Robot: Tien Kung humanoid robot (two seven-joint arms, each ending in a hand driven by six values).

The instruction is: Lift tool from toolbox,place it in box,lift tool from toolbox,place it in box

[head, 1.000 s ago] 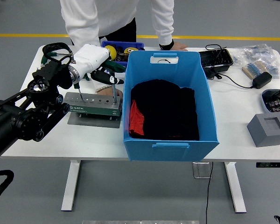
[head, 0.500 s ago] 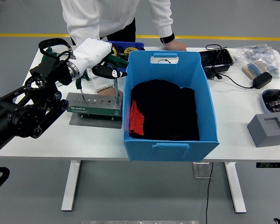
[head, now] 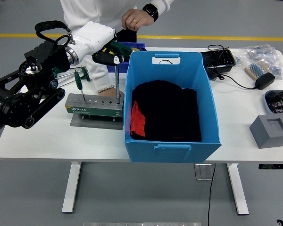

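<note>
Gripping the green-and-black handle of a long steel-shafted screwdriver (head: pixel 116 70), the white left robot hand (head: pixel 96 40) holds it upright, its lower end still in the grey metal tool holder (head: pixel 94 104) labelled "SATA". A green straight-handled screwdriver (head: pixel 78 81) stands in that holder, beside the open blue plastic box (head: pixel 172 106). The white worktop (head: pixel 52 136) stands on a grey floor with a yellow line.

White table (head: pixel 52 141) on a grey floor (head: pixel 146 197). At left, grey toolbox (head: pixel 95 106) on a flat base; just right of it, at centre, large blue box (head: pixel 172 148). Far right: black tray (head: pixel 219 60), cable with adapter (head: pixel 264 81), grey foam block (head: pixel 272 131) near the edge.
</note>
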